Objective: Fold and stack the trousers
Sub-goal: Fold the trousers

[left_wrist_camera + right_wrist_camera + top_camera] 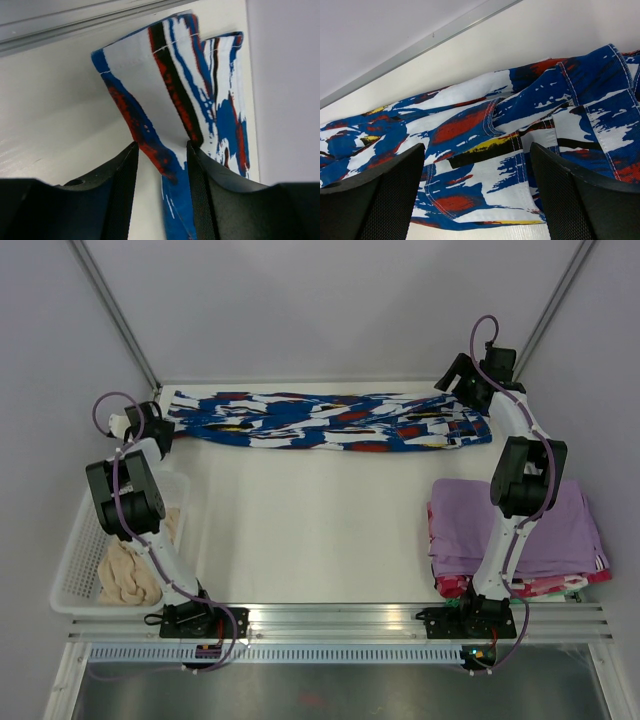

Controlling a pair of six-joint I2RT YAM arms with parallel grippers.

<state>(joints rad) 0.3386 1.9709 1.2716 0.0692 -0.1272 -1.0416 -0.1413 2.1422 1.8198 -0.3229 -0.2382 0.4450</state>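
The trousers (330, 422) lie stretched out in a long band along the far edge of the table, leg ends at the left and waist at the right. My left gripper (158, 423) is at the leg ends. In the left wrist view its jaws (161, 150) stand half open around a raised fold of the hem (180, 85); the cloth touches the right finger and bare table shows beside the left one. My right gripper (453, 375) hovers over the waist end. In the right wrist view it (477, 150) is wide open above the waistband and pocket (490, 165), holding nothing.
A stack of folded lilac garments (530, 530) lies at the near right, with pink and red pieces (450, 585) under it. A white mesh basket (75, 560) at the near left holds a cream fluffy bundle (130, 575). The back wall rises just behind the trousers.
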